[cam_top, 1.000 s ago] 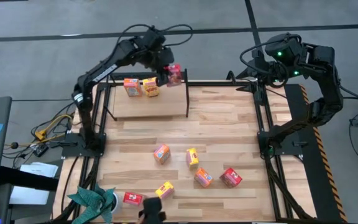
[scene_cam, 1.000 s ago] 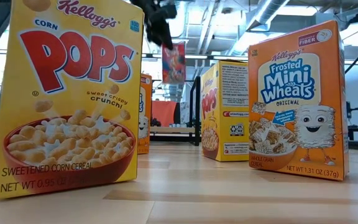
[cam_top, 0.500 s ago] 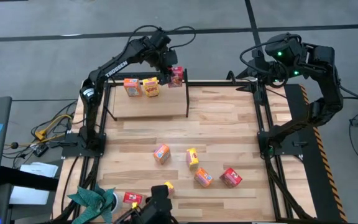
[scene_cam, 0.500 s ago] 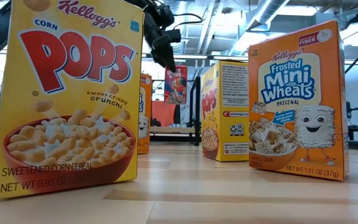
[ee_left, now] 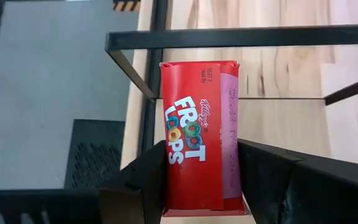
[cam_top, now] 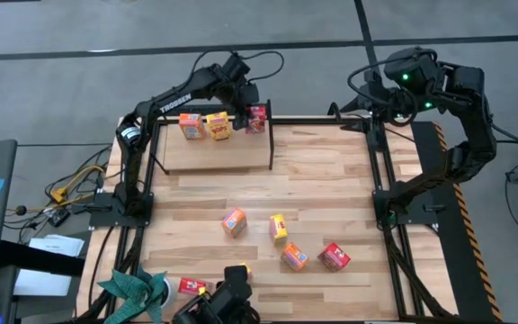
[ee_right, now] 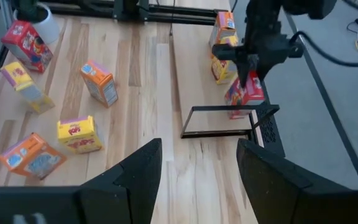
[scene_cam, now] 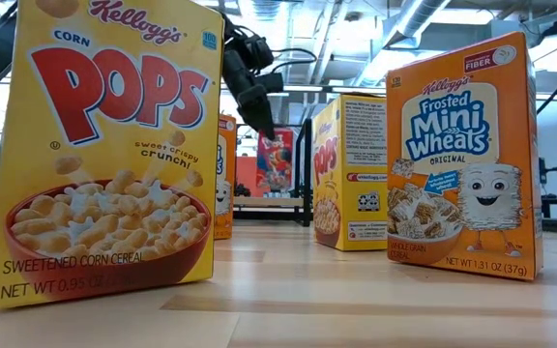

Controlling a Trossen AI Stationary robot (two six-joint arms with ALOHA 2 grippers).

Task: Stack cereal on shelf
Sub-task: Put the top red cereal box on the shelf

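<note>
Red Froot Loops box — clamped in the left gripper — has dropped lower beside the shelf's yellow box, upper centre; right gripper gapes, idle.

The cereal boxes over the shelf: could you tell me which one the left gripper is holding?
The red Froot Loops box, clamped in the left gripper at the shelf's right end. The orange box and yellow box beside it stand free.

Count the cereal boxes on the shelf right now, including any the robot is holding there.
3: an orange box and a yellow box on the shelf board, and a red Froot Loops box held at its right end by the left gripper.
</note>
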